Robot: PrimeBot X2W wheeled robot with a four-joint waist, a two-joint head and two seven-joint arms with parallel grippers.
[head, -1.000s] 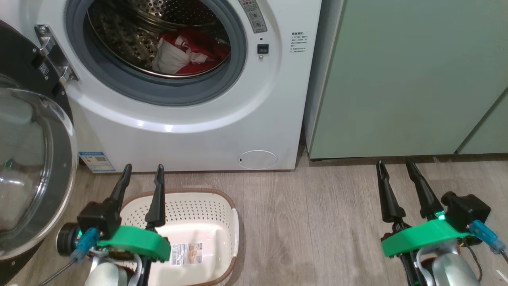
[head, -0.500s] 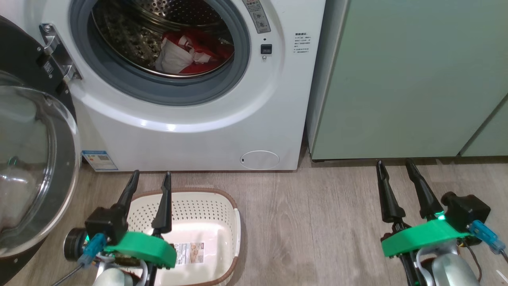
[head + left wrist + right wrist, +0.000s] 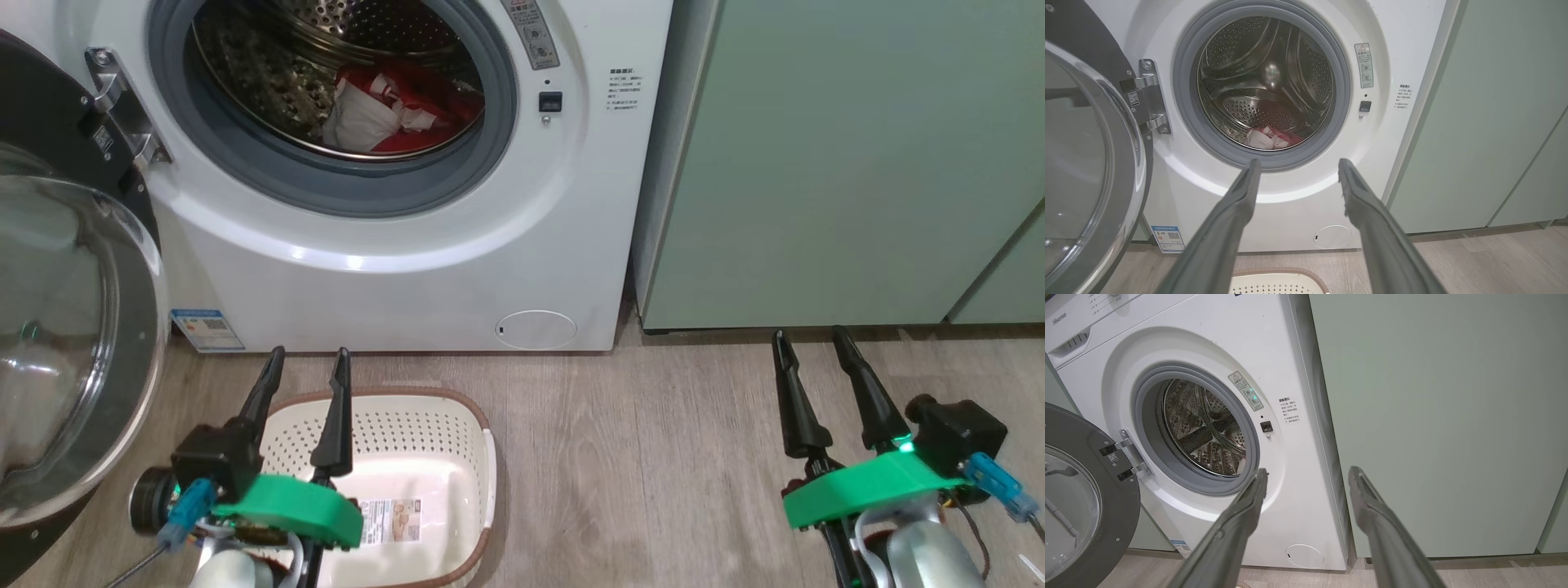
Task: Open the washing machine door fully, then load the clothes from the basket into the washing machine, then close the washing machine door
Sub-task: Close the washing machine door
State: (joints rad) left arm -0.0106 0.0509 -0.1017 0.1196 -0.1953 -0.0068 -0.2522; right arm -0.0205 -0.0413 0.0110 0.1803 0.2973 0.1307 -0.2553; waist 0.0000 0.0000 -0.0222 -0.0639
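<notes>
The white washing machine stands with its round door swung wide open to the left on its metal hinge. Red and white clothes lie low in the steel drum, and they also show in the left wrist view as clothes. The cream basket sits on the floor before the machine, with a paper label on its bare bottom. My left gripper hovers open over the basket's back left corner. My right gripper is open above the floor at the right, holding nothing.
Pale green cabinets stand right of the machine. A small round white flap sits low on the washer front. Grey wood floor lies between the basket and my right gripper. The open door reaches far out on the left.
The head view has stayed nearly the same across the frames. My left gripper sits slightly further right over the basket. Both grippers stay open.
</notes>
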